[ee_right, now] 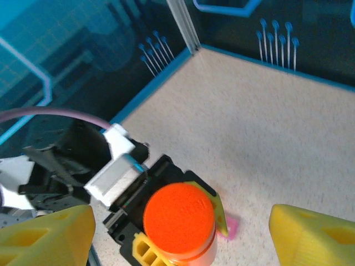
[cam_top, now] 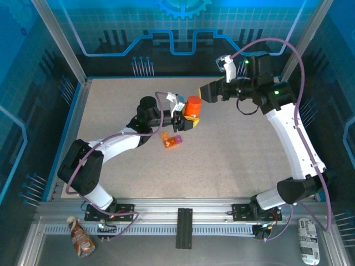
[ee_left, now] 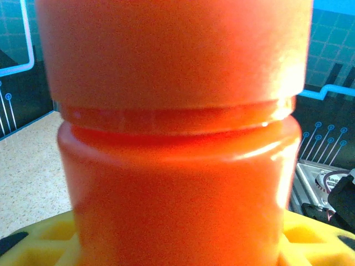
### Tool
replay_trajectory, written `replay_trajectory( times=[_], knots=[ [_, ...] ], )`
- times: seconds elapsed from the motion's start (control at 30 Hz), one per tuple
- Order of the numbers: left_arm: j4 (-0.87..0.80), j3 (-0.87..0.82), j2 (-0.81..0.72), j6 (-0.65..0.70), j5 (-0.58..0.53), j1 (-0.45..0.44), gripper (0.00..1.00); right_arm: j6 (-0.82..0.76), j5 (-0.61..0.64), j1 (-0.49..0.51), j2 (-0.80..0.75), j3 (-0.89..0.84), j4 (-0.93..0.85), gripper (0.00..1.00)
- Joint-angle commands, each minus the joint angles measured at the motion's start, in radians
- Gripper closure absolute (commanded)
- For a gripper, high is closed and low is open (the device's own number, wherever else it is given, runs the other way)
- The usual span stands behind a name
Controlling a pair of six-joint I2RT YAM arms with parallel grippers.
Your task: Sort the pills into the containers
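Note:
An upright orange bottle [cam_top: 193,105] with an orange cap [ee_right: 178,217] is held up above mid-table, and my left gripper [cam_top: 186,119] is shut on its lower body. In the left wrist view the bottle [ee_left: 177,138] is very close, with the yellow fingers [ee_left: 41,239] at the bottom. My right gripper [cam_top: 203,93] is open just right of the cap; its yellow fingers [ee_right: 47,235] stand wide on either side of the cap, not touching it. The containers [cam_top: 171,139], a small flat orange box with a pink-purple end, lie on the table below and left of the bottle. The pills are out of view.
The speckled table [cam_top: 233,149] is ringed by blue-edged enclosure walls [cam_top: 66,111]. A small pink patch [ee_right: 231,226] lies on the table beside the bottle. A brown bottle [cam_top: 80,237] and a white packet [cam_top: 308,241] rest on the front rail, off the table.

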Motion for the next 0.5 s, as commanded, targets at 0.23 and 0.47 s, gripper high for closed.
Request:
replay_trajectory(
  times=[0.23, 0.47],
  knots=[
    [0.05, 0.036, -0.013, 0.012, 0.043, -0.002, 1.0, -0.333, -0.009, 0.039, 0.155, 0.229, -0.279, 0.16],
    [0.051, 0.039, -0.013, 0.007, 0.046, -0.002, 1.0, -0.371, 0.055, 0.09, 0.229, 0.28, -0.336, 0.15]
  ],
)
